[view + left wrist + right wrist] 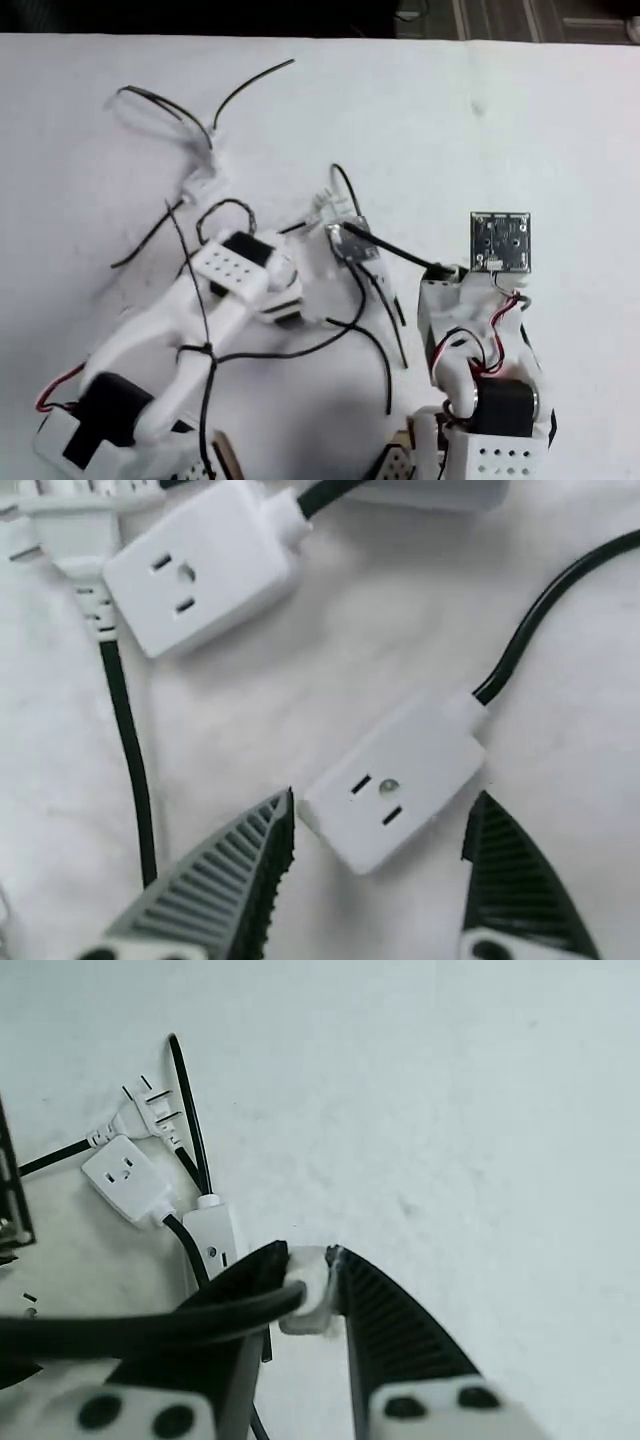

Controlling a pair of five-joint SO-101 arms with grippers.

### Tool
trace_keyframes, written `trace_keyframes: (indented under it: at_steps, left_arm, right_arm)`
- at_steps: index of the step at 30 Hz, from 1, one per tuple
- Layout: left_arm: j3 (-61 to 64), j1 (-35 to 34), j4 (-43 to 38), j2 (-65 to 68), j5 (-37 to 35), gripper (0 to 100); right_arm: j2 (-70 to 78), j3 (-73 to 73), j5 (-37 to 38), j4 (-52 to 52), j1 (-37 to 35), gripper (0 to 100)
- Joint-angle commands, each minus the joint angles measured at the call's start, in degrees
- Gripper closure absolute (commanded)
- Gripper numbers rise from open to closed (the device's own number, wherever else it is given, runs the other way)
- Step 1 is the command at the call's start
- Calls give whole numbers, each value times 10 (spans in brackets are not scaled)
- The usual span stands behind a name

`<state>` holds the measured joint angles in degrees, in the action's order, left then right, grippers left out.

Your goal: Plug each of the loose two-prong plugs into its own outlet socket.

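Observation:
My left gripper (383, 820) is open low over the table, its ribbed fingers (235, 875) on either side of a white outlet socket (392, 792) on a black cord. A second white socket (198, 568) lies beyond it, beside a loose white plug (62, 528). My right gripper (308, 1260) is shut on a white plug (306, 1298) whose black cord (130, 1328) trails across the fingers. From there, the prong plug (150, 1112) and two sockets (125, 1175) (215, 1232) lie further off. In the high view the left gripper (300, 295) and right gripper (440, 270) flank the tangle.
Black cords (340, 335) loop over the white table (480, 120) between the arms and toward the far left, where more white connectors (205, 182) lie. The far right of the table is bare.

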<state>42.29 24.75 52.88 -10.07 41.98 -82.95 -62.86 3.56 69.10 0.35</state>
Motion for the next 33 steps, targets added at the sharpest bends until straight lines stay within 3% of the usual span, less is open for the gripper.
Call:
trace_keyframes:
  at_steps: [1, 9, 15, 25, 29, 33]
  left_arm:
    - [-7, 9, -25, -1, -11, 718]
    - [-7, -4, -102, -1, -59, 713]
    - [-40, -43, -136, -1, -145, 713]
    - [-47, 7, 12, -2, 39, 713]
    - [-25, 21, -7, 0, 78, 712]
    - [11, 21, -85, 0, 80, 712]
  right_arm:
    - [-2, 7, 2, -6, 4, 981]
    - [-2, 6, 1, -6, 3, 981]
    - [-2, 5, 1, -6, 1, 981]
    - [-2, 4, 1, -6, 1, 981]
    - [-2, 4, 1, -6, 1, 981]
    - [-2, 4, 1, -6, 1, 981]
